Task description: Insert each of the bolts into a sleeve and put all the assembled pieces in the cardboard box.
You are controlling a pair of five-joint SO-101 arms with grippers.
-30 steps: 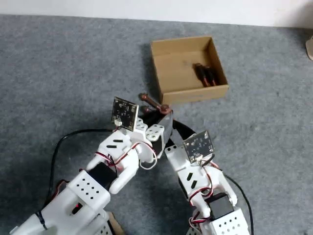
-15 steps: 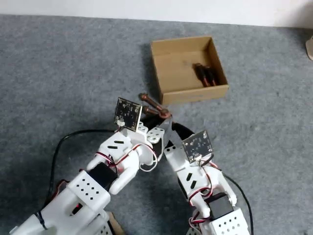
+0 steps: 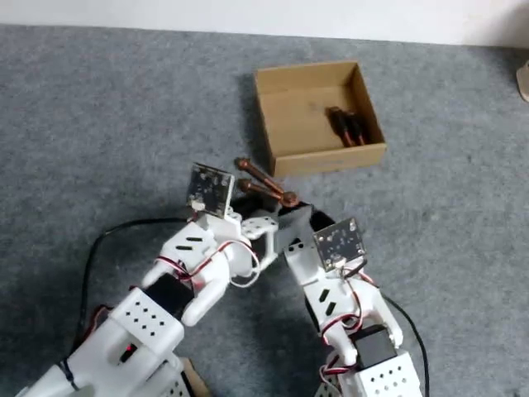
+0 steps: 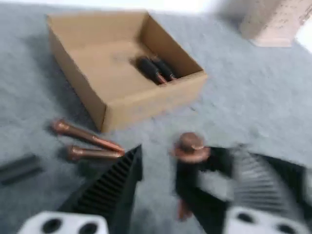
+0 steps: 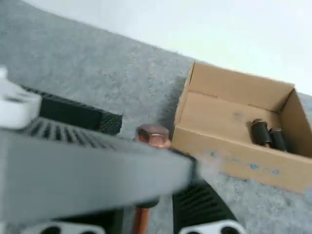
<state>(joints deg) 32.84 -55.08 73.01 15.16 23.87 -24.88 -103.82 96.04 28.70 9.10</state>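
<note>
Between the jaws of the right gripper (image 3: pixel 291 217), just short of the cardboard box, a sleeved bolt (image 4: pixel 189 168) stands upright. Its copper head is on top, the black sleeve is around its middle, and the tip of the shaft pokes out below. The right gripper looks pressed onto this piece, though one jaw is blurred across it in the right wrist view. Beside it is the left gripper (image 3: pixel 256 211) with its jaws spread. Grey worktop (image 3: pixel 99 124) shows in the gap between its ribbed black jaw and the piece, and that jaw does not touch the piece.

Just beyond the two grippers, two loose bolts (image 4: pixel 85 135) lie flat on the worktop near the front corner of the box. Their tips nearly meet and their heads point away from the box. A spare sleeve (image 4: pixel 19 166) lies on the worktop farther out on the bolts' side.

The cardboard box (image 3: pixel 331 161) sits open-topped past the bolts. Two assembled pieces (image 3: pixel 347 126) lie side by side inside it, against one wall.
</note>
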